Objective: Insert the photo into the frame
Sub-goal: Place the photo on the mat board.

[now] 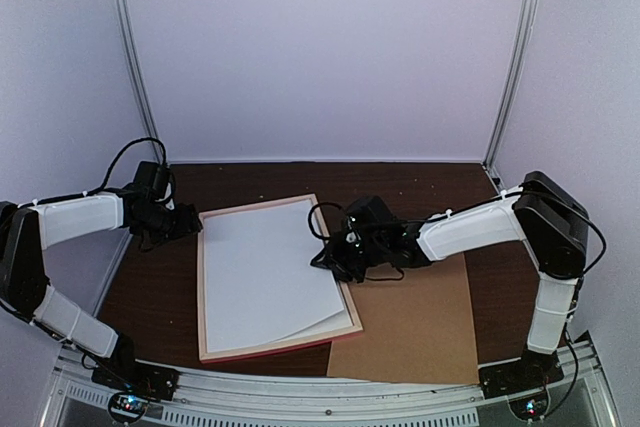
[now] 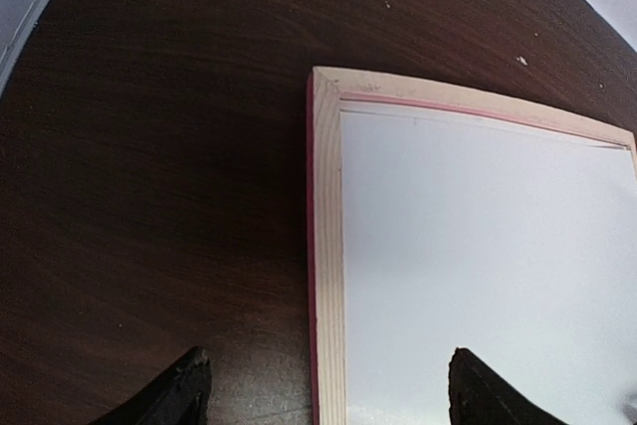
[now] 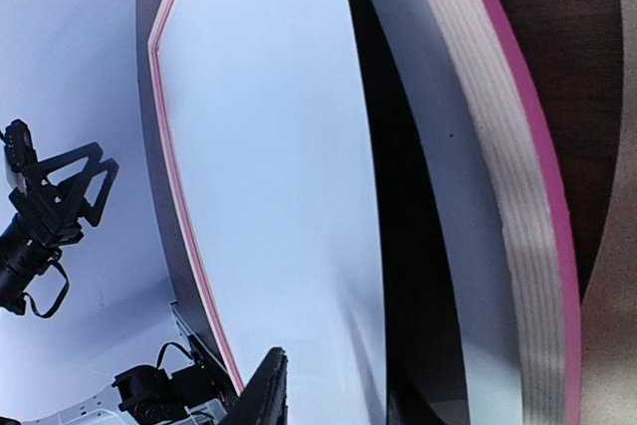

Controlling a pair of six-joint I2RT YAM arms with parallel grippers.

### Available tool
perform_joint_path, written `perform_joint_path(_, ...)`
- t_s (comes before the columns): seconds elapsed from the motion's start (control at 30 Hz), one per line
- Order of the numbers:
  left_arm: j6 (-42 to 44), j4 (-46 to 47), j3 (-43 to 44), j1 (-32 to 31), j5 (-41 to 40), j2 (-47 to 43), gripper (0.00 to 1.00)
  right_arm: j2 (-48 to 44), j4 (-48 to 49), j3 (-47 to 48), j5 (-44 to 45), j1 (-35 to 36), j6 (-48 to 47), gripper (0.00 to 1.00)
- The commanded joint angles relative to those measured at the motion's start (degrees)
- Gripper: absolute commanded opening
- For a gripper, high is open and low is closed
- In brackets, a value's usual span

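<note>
The frame (image 1: 202, 292) lies back-up on the bench (image 1: 420, 187), long axis running near-to-far, slightly skewed. In its recess sits a white sheet, judged to be the photo (image 1: 265, 272) print-side down; no print shows. Its near-right corner bows up out of the recess, so seating looks incomplete. The right gripper (image 1: 338, 252) sits at the photo's right long edge, about mid-length, and is the nearer; only 1 finger shows in its wrist view, but it is opening, not clamped. The left gripper (image 1: 192, 224) hovers at the frame's far-left corner, fingers apart astride the left rail. A brown backing board (image 1: 410, 332) lies partly under the frame's near-right corner. Bench: dark wood grain. Pale walls close 3 sides
</note>
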Motion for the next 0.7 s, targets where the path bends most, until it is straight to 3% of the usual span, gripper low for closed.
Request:
perform_joint_path(0.0, 0.52, 0.6, 0.65, -0.21, 0.96, -0.66, 0.83, -1.5, -4.27, 0.97, 2.27, 0.44, -1.49, 0.33)
perform_joint_path(0.33, 0.59, 0.85, 0.54, -0.23, 1.0, -0.51, 0.83, -2.24, -12.18, 4.22, 4.6, 0.57, -4.74, 0.46)
perform_joint_path(0.67, 1.37, 0.76, 0.71, -0.21, 2.62, 0.87, 0.84, -4.61, -18.55, 6.1, 9.33, 0.37, -8.19, 0.46)
